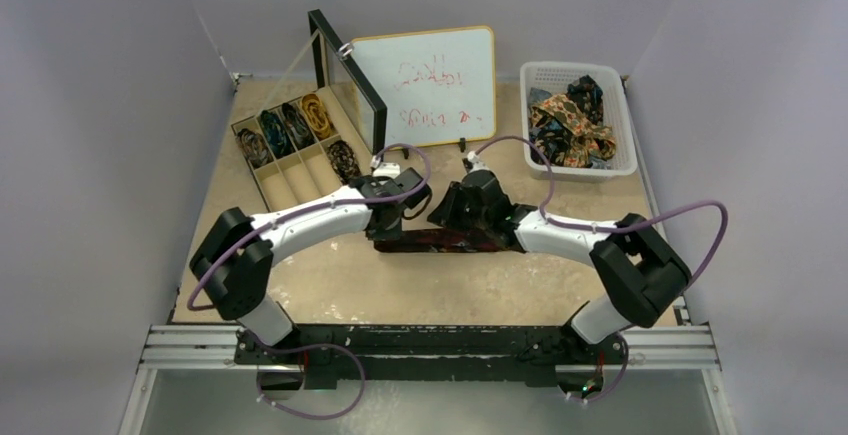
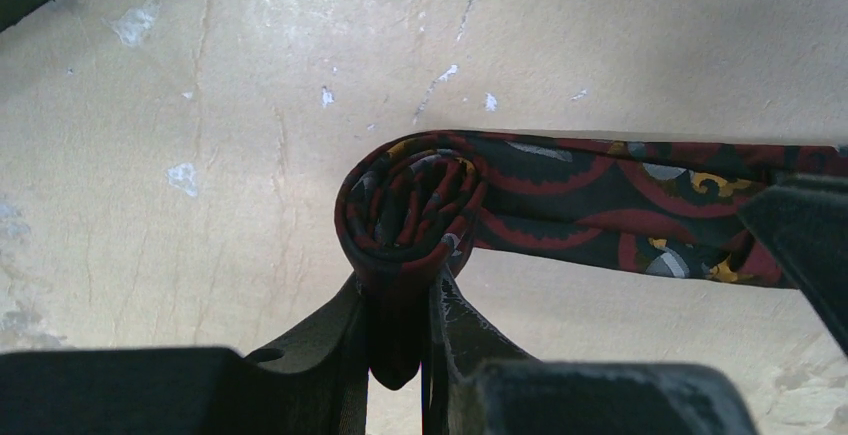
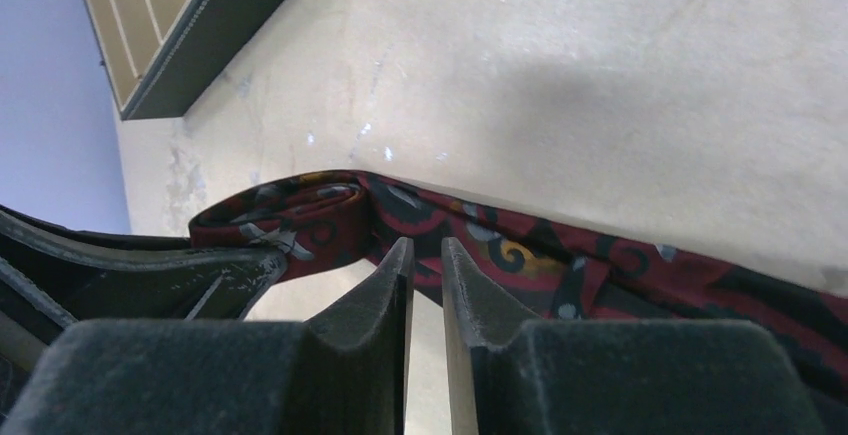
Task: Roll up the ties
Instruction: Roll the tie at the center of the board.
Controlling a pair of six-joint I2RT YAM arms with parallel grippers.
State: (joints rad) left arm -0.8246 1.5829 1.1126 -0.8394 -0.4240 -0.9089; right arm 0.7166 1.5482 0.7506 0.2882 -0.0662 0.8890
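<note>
Left of the white dry-erase board (image 1: 430, 85), an open wooden divided box (image 1: 285, 187) holds small rolled ties (image 1: 297, 121) in its compartments. Right of the board, a white plastic mesh basket (image 1: 625, 125) holds loose patterned ties (image 1: 570, 125). In front of the board, a dark maroon patterned tie (image 2: 600, 205) lies on the tan table (image 1: 450, 290). The left gripper (image 2: 400, 290) is clamped on its rolled end. The right gripper (image 3: 427, 250) shows a thin slit between its fingers, tips at the fabric; whether it pinches the tie I cannot tell.
</note>
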